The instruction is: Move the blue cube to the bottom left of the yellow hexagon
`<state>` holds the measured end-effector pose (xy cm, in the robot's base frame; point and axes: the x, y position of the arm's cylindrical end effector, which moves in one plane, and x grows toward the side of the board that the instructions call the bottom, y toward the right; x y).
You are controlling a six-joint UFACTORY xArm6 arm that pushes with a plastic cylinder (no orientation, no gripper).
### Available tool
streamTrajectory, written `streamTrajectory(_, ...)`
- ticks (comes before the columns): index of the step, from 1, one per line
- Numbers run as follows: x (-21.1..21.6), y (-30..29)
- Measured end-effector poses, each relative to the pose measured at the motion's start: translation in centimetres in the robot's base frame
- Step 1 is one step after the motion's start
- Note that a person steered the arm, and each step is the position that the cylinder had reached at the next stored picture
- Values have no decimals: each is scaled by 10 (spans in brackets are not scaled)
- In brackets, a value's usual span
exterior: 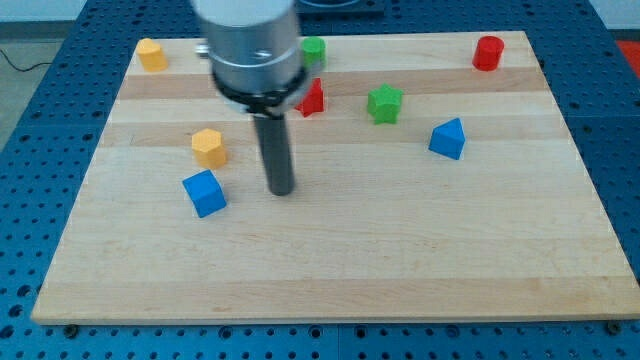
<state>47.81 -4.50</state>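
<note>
- Wooden board (400,250) on a blue perforated table (610,120); pale planks, grain running left to right.
- Arm: grey cylinder (250,45) at upper centre-left, dark rod below it. No gripper on this rig, so no jaws to report as wide or narrow; nothing is held.
- My tip (281,191) sits on the board left of centre, just right of the blue cube, with a small gap between them. Not touching any block.
- Blue cube (205,193): left of centre, lying just below and slightly left of the yellow hexagon (209,147). The two are close; contact cannot be told.
- Second yellow block (152,54) at the upper left corner of the board, well apart from the rest; shape unclear.
- Red block (313,99) just right of the rod's upper part, partly hidden by the cylinder; shape unclear.
- Green block (314,50) at the top edge, also partly hidden behind the cylinder.
- Green star (384,103) right of the red block, upper middle.
- Blue wedge-like block (448,138) right of centre, well apart from the cube.
- Red cylinder (488,52) at the upper right corner.
- Nothing lies between the tip and the blue cube.
- Part of the board below the blue cube carries no blocks.
- No brand, label or readable writing seen anywhere.
</note>
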Motion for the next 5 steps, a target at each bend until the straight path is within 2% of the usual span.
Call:
streamTrajectory(1,16,-26)
streamTrajectory(3,21,-152)
streamTrajectory(4,21,-164)
streamTrajectory(5,37,-131)
